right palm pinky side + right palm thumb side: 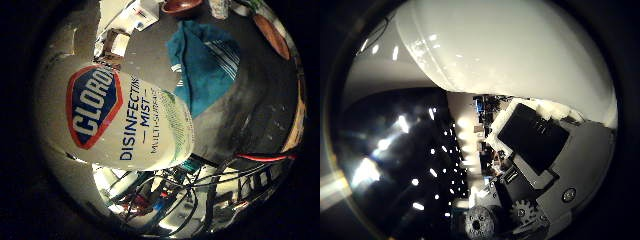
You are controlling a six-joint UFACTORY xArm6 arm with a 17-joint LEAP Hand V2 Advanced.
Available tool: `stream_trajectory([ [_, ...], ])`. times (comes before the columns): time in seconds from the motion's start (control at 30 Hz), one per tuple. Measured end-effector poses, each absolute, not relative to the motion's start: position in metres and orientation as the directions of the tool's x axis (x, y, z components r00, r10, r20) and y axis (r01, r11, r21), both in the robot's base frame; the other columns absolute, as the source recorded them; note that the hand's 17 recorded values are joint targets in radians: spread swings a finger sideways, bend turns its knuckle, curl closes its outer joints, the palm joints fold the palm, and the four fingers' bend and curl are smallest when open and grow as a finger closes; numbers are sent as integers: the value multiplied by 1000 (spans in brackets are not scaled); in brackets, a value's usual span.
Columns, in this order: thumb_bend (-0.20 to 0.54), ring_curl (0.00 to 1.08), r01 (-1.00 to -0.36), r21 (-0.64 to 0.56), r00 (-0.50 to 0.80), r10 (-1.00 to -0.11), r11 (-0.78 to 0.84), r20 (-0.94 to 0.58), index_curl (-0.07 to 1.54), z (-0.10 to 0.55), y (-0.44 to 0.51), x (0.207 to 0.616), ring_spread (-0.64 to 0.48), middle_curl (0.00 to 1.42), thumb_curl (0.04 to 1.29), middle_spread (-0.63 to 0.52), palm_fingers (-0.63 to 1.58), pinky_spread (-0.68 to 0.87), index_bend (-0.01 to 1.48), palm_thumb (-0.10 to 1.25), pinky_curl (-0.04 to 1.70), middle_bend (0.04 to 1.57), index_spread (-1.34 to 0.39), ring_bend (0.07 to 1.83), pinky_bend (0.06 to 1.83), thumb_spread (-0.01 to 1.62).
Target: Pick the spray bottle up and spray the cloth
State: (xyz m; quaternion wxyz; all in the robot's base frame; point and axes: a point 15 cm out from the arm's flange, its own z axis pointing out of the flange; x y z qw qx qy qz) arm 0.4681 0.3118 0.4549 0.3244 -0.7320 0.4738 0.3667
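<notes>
Filling my thumb-side view, the white spray bottle point(127, 122) sits right against the palm, and I see the hand point(540, 165) with a finger wrapped against it. Beyond, the teal cloth point(200, 67) lies crumpled on the grey table point(250, 110), apart from the bottle.

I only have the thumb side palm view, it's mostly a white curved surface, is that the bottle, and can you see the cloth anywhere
Observer: Yes, the little finger side view shows the bottle, white with a blue and red label, filling much of the view, so it is close to the palm.
Operator: And the cloth?
Observer: A teal cloth lies crumpled on the grey table, beyond the bottle.
Operator: Anything else near the cloth?
Observer: A brown bowl sits on the table past the cloth.
Operator: Is the hand closed on the bottle?
Observer: Only your view shows the hand; from neither view can I tell.
</notes>
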Motion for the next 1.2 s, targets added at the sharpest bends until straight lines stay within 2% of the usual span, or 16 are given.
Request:
stream_trajectory([
  [0.17,-21,606,-885,-263,412,-383,-384,-826,1050,463,339,464,-178,770,984,-153,1146,-234,1016,958,1121,1351,-298,1491,1115,536],
  [0.3,-20,606,-822,-380,509,-249,-424,-824,1051,466,372,455,-178,770,984,-152,1145,-234,1016,954,1121,1345,-298,1492,1115,543],
  [0.5,-20,607,-808,-455,520,-91,-374,-849,1050,456,420,460,-178,772,987,-153,1143,-234,1015,953,1121,1340,-298,1494,1112,548],
  [0.7,-22,606,-766,-514,574,-51,-385,-817,1046,417,473,451,-179,763,939,-149,1151,-233,1022,842,1127,1334,-296,1488,1121,716],
  [0.97,-16,606,-775,-510,551,-3,-373,-835,1033,387,517,437,-179,754,889,-140,1151,-225,1012,837,1134,1333,-293,1488,1118,847],
  [1.2,-17,607,-776,-501,548,-15,-382,-837,1018,360,535,433,-179,745,854,-135,1152,-222,1005,861,1135,1331,-288,1487,1117,890],
])
